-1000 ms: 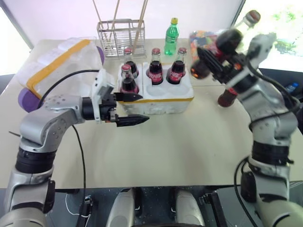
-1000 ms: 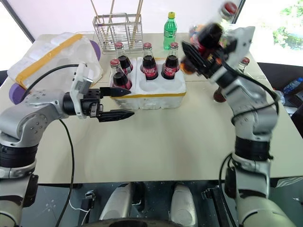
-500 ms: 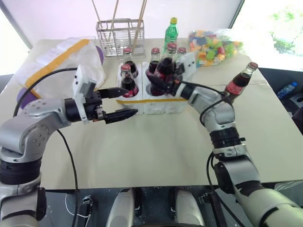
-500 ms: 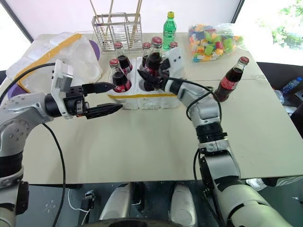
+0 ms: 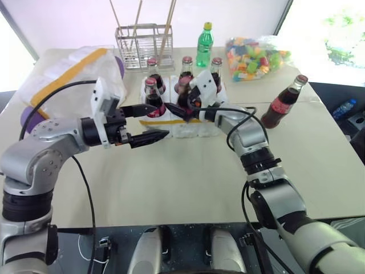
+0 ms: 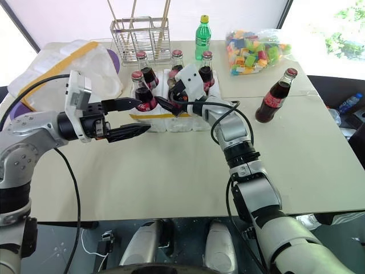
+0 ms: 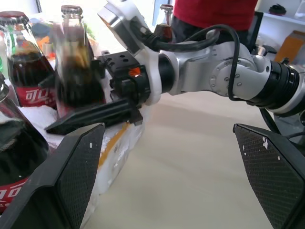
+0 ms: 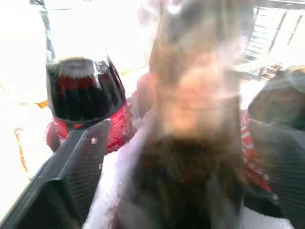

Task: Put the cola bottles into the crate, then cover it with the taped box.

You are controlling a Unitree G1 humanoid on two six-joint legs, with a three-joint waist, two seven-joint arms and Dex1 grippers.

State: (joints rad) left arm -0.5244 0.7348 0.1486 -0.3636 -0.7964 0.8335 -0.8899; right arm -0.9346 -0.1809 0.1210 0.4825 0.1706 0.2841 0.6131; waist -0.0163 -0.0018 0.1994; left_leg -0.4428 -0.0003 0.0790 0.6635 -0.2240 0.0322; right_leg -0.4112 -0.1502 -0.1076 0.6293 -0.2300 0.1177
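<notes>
Right end effector lowered to crate, beige table

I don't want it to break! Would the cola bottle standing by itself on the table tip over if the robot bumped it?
Probably, yes. The lone cola bottle is tall and narrow on a small base, standing free on the bare table, so a knock near its cap would likely topple it. It looks like glass, so it may be heavy, slippery and breakable. Lying down, its round body would probably roll.

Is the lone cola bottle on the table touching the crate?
Apart. The right eye view shows the cola bottle standing on bare table well right of the crate.
</notes>
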